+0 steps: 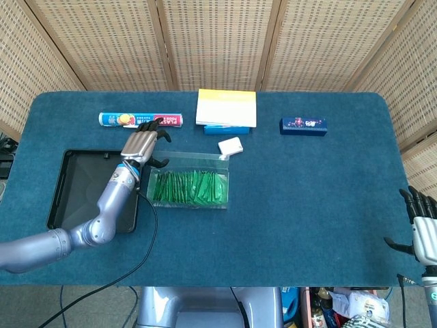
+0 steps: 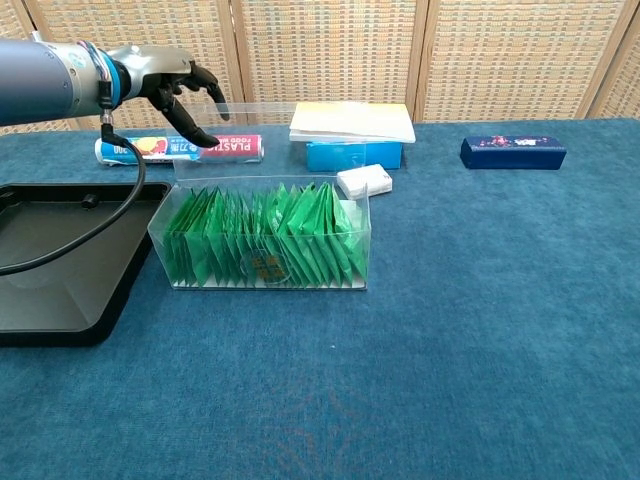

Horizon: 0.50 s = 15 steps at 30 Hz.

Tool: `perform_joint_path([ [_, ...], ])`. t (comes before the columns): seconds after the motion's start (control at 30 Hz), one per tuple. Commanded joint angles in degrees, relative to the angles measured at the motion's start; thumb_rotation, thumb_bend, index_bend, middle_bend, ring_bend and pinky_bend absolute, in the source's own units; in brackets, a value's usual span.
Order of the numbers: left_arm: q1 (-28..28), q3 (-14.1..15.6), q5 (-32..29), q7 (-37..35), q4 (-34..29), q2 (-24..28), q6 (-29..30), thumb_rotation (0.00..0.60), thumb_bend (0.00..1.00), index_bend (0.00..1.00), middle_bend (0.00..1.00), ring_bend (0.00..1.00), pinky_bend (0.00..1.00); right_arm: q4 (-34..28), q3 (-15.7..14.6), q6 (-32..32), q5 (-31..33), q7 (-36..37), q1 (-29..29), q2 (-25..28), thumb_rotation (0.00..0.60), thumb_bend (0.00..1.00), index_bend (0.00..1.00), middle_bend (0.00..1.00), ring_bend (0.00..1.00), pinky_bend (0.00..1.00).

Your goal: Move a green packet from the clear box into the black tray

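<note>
The clear box (image 1: 227,183) (image 2: 362,240) stands in the middle of the table, packed with several upright green packets (image 1: 190,188) (image 2: 262,245). Its clear lid (image 1: 194,162) (image 2: 272,125) is swung up at the back. My left hand (image 1: 141,143) (image 2: 178,88) is open at the lid's left corner, thumb in front and fingers over its top edge. The black tray (image 1: 75,195) (image 2: 45,265) lies empty just left of the box. My right hand (image 1: 423,229) hangs open off the table's near right corner, in the head view only.
Along the far side lie a plastic wrap roll (image 1: 123,119) (image 2: 235,148), a yellow-white pad on a blue box (image 1: 227,107) (image 2: 352,122) and a dark blue box (image 1: 302,126) (image 2: 512,152). A small white box (image 1: 231,146) (image 2: 364,181) sits by the clear box's back right corner.
</note>
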Motion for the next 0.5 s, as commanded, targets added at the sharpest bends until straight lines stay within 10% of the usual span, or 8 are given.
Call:
perform_joint_path([
  [0.03, -0.08, 0.26, -0.23, -1.01, 0.80, -0.18, -0.72, 0.600, 0.34, 0.36, 0.00, 0.00, 0.00, 0.00, -0.01, -0.01, -0.01, -0.13, 0.03, -0.06, 0.600, 0.00, 0.00, 0.00, 0.00, 0.00],
  [0.5, -1.48, 3.23, -1.44, -6.27, -0.20, 5.09, -12.37, 0.600, 0.66, 0.63, 0.00, 0.00, 0.00, 0.28, 0.06, -0.33, 0.45, -0.88, 0.19, -0.44, 0.600, 0.00, 0.00, 0.00, 0.00, 0.00],
])
